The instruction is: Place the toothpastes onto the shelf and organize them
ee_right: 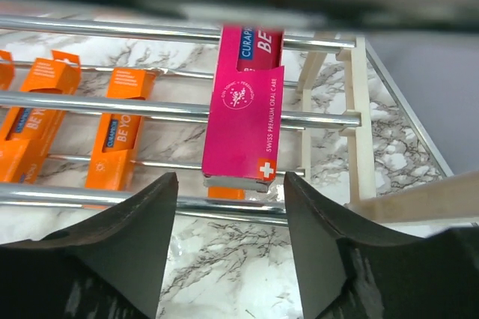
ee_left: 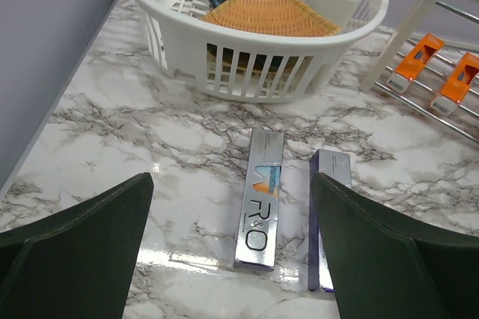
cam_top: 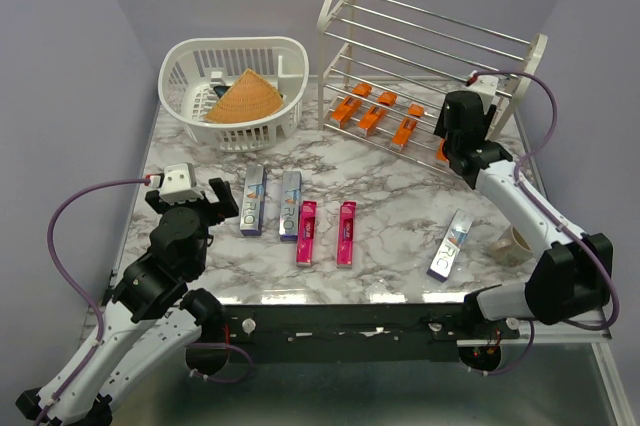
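The cream-white shelf (cam_top: 337,8) stands at the back right, with several orange toothpaste cartons (cam_top: 372,117) on its lower rods. My right gripper (cam_top: 452,146) is at the shelf's right end, open. In the right wrist view a magenta carton (ee_right: 245,109) lies on the rods (ee_right: 112,27) just beyond my open right gripper (ee_right: 230,237), with orange cartons (ee_right: 118,139) to its left. Two silver cartons (cam_top: 253,200) (cam_top: 290,204), two magenta ones (cam_top: 307,233) (cam_top: 346,234) and another silver one (cam_top: 451,244) lie on the table. My left gripper (ee_left: 232,259) is open left of the silver cartons (ee_left: 260,199).
A white slotted basket (cam_top: 192,96) with a tan woven cone (cam_top: 243,98) stands at the back left, also in the left wrist view (ee_left: 254,57). A small cup-like object (cam_top: 513,241) sits by the right arm. Purple walls close both sides.
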Robot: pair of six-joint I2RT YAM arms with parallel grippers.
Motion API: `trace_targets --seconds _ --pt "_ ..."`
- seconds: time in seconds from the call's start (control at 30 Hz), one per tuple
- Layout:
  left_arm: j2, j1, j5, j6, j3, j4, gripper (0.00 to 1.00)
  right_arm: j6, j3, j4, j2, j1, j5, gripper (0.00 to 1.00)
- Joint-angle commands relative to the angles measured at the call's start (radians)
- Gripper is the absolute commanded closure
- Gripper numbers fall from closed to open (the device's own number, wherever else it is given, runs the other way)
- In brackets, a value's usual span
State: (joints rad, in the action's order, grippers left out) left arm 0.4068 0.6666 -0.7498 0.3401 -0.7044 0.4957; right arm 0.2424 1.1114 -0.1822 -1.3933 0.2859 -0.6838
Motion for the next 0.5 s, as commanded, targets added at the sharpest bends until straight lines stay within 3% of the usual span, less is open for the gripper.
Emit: trace_targets --seconds 0.0,0.33,0.47 --pt "0.003 -0.009 0.013 -0.012 0.010 -0.011 0.01 0.011 -0.001 -0.060 0.101 -0.005 0.119 0.30" --pt "0.006 -0.013 0.010 -0.012 0.009 -0.011 0.01 0.015 -0.100 -0.077 0.281 0.054 0.391 0.18" --pt "0.001 -0.015 0.007 -0.010 0.008 -0.011 0.01 0.038 -0.162 -0.065 0.321 0.188 0.386 0.11"
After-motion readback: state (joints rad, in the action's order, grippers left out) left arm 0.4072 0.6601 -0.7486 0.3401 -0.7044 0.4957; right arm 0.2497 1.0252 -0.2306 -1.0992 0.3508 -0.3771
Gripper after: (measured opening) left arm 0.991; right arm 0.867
